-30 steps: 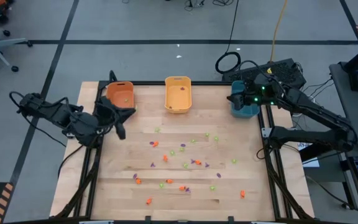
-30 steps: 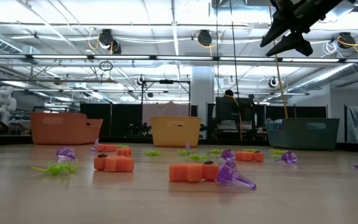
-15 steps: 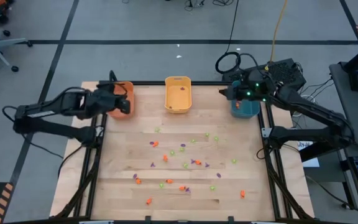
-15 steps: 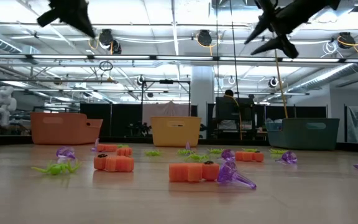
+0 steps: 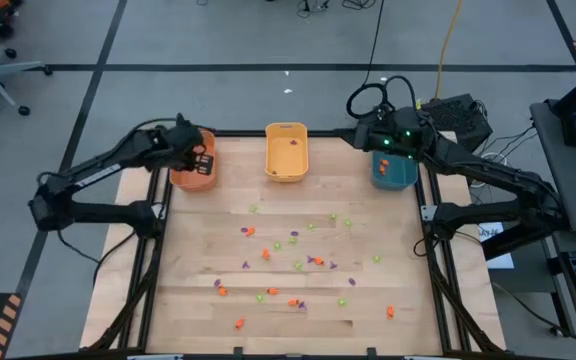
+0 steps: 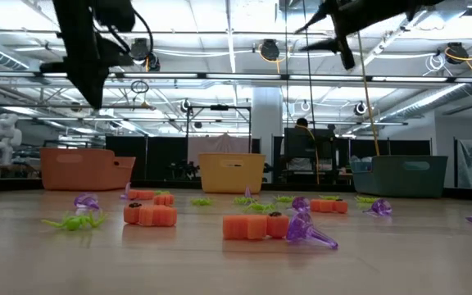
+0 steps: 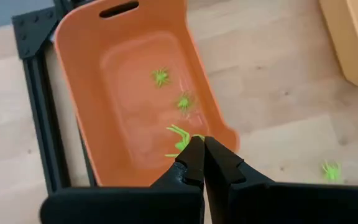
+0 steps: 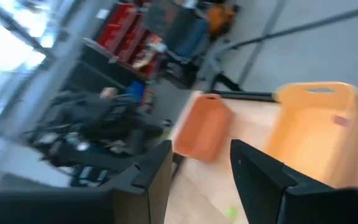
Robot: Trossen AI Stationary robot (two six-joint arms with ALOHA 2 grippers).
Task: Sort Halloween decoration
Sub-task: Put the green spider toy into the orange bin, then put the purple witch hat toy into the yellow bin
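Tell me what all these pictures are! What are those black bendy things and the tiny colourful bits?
They are two robot arms at a wooden table. One camera looks down from above, one sits at table height, and one rides on each wrist. Tiny orange, green and purple Halloween toys lie scattered on the table. At the back stand an orange bin, a yellow bin and a teal bin. The left gripper hangs over the orange bin, its jaws shut on a green spider. The right gripper is up by the teal bin, jaws open and empty.
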